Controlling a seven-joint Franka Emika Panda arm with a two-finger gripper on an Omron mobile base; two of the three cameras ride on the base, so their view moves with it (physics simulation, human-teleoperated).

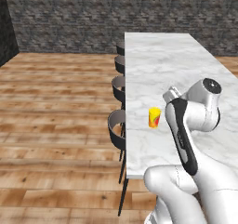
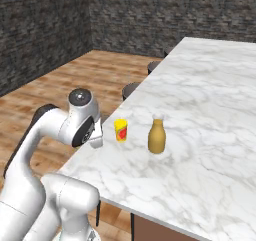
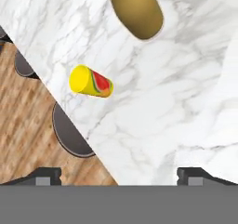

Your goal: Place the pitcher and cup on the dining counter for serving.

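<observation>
Open claw (image 3: pixel 118 174) above counter edge (image 3: pixel 88 135); cup (image 3: pixel 91 82) near it.

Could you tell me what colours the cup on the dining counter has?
The cup is yellow with red-orange patches on its side, clearest in the hand view.

Rear wall (image 1: pixel 69 14): dark grey rough stone. Floor (image 1: pixel 51 116): warm brown wood planks. Dark round stools (image 1: pixel 116 125) in line toward 12 o'clock.

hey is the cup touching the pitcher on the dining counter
Apart. The right base view shows bare marble between the cup and the pitcher; both stand upright on the dining counter.
</observation>
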